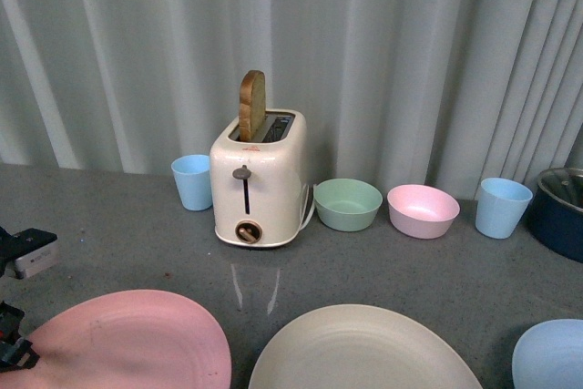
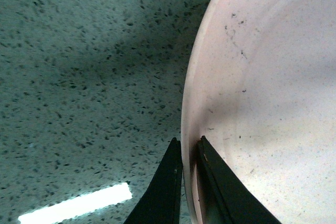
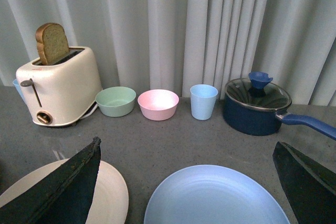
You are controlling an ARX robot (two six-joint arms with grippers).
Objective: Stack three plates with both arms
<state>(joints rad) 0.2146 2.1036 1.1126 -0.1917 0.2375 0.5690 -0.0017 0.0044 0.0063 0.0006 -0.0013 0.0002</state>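
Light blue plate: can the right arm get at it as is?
Probably yes. The light blue plate lies bare in front of the open right gripper, nothing between it and the fingers; the cream plate sits apart beside it.

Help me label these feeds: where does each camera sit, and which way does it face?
Front view: on the body, facing the curtain; toaster ahead, left arm at the left edge.
Left wrist view: looks down the left gripper, shut on the pink plate rim.
Right wrist view: looks through the open right gripper toward the blue plate and curtain.
Shared: front and right wrist both show the toaster.
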